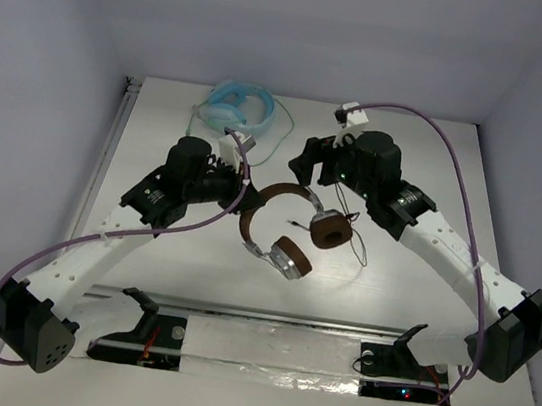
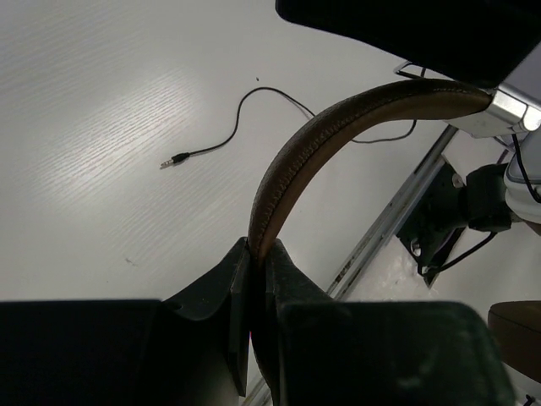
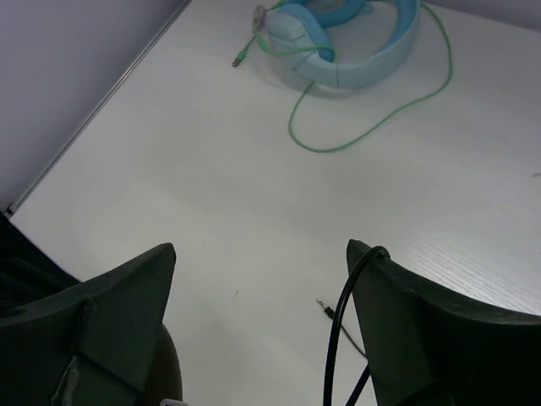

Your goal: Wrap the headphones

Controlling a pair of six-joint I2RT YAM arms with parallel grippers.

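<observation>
The headphones (image 1: 288, 228) are in the middle of the table: brown headband (image 1: 278, 192), one ear cup with its brown pad up (image 1: 330, 233), one silver cup (image 1: 289, 258). My left gripper (image 1: 245, 196) is shut on the headband and holds it raised; in the left wrist view the jaws (image 2: 260, 247) pinch the band (image 2: 338, 127). My right gripper (image 1: 304, 167) is open just behind the band. In the right wrist view (image 3: 262, 249) the thin black cable (image 3: 338, 330) hangs over the tip of its right finger (image 3: 397, 296). The plug (image 3: 322, 303) lies on the table.
Light blue headphones (image 1: 236, 104) with a greenish cable (image 3: 372, 123) lie at the back, left of centre. A metal rail (image 1: 255, 314) runs along the near edge. White walls close in the left, back and right.
</observation>
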